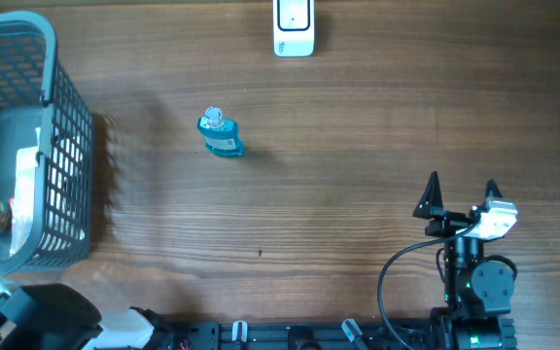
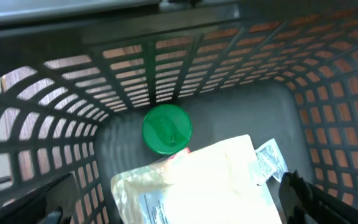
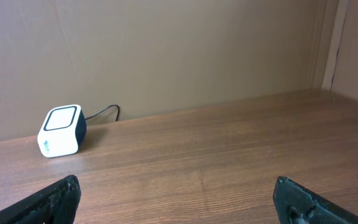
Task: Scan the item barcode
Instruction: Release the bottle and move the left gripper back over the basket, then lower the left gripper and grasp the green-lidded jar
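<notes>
A small blue bottle (image 1: 222, 136) stands upright on the wooden worktop (image 1: 358, 146), out in the open. It is well apart from both arms and from the white scanner (image 1: 294, 29), which stands at the far edge. A dark cable (image 3: 104, 112) runs from behind the scanner toward the wall.

At the left end stands a grey mesh basket (image 1: 66, 165). The left gripper (image 2: 176, 186) hangs over its inside with its fingers wide apart and nothing between them. Below it, on the basket floor, is a round green lid (image 2: 166, 129). A shiny white packet (image 2: 204, 180) lies just beside the lid and partly overlaps it. What the lid belongs to is hard to tell from here, perhaps a jar or bottle standing upright.

The right gripper (image 1: 462, 185) is well above the worktop on the right side. Its fingers are spread wide and empty, and it points toward the back wall, to the right of the scanner, which is well away from it.
</notes>
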Tool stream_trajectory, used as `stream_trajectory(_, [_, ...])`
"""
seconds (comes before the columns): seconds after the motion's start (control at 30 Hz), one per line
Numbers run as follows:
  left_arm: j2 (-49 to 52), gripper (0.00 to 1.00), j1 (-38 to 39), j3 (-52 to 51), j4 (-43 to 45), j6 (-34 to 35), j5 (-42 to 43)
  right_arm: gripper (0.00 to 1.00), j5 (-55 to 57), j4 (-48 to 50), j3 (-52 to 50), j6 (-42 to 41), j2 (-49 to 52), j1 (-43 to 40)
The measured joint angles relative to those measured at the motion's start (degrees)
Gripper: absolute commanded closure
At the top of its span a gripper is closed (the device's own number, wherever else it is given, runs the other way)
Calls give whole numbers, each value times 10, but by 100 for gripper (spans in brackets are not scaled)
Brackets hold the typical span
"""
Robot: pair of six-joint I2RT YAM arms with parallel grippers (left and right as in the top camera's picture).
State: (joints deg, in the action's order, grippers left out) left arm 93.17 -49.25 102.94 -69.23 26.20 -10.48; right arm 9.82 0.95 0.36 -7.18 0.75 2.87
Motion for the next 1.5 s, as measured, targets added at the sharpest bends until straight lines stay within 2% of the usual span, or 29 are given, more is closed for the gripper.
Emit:
stream_trajectory(0.27, [26, 0, 0, -32, 41, -5, -19, 0, 0, 0, 0, 0, 0, 0])
stream_trajectory(0.77, [28, 0, 0, -214, 157, 76, -117, 0, 0, 0, 0, 0, 0, 0])
stream_trajectory(1.5, [28, 0, 17, -296, 279, 96, -124, 0, 0, 0, 0, 0, 0, 0])
